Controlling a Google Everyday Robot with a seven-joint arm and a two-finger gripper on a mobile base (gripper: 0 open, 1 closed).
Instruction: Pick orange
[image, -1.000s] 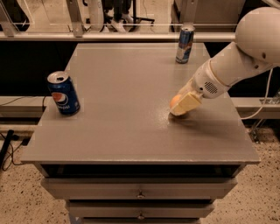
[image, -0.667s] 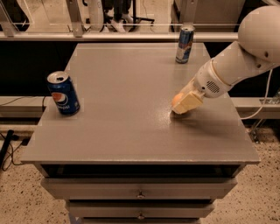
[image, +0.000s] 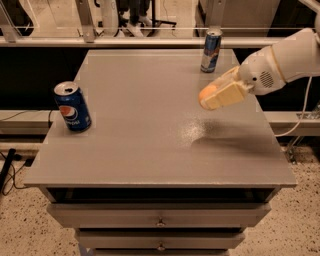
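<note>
Camera view: one arm, one fruit, two cans.

**Visitor:** Where is the orange right now?

**Onlooker:** Toward 2 o'clock on the table (image: 140, 150). The gripper (image: 216, 95) hangs clear of the grey top, closed on the orange (image: 206, 92), which peeks out at its tip. From the shadow (image: 220, 137) beneath it, I judge the fruit is off the surface.

**Visitor:** So what makes this lift a good one?

**Onlooker:** A steady squeeze, I'd say. The skin is round and smooth, and only part of it sits inside the grip, so a jerk could roll it out. Rising straight up looks safest. The tall can (image: 211, 50) stands near, at 1 o'clock, just beyond the gripper, and the white arm (image: 285, 60) reaches in from 3 o'clock. Swinging toward 12 risks knocking that can. The blue cola can (image: 73, 106), at 9 o'clock, is well apart and no concern.
</note>
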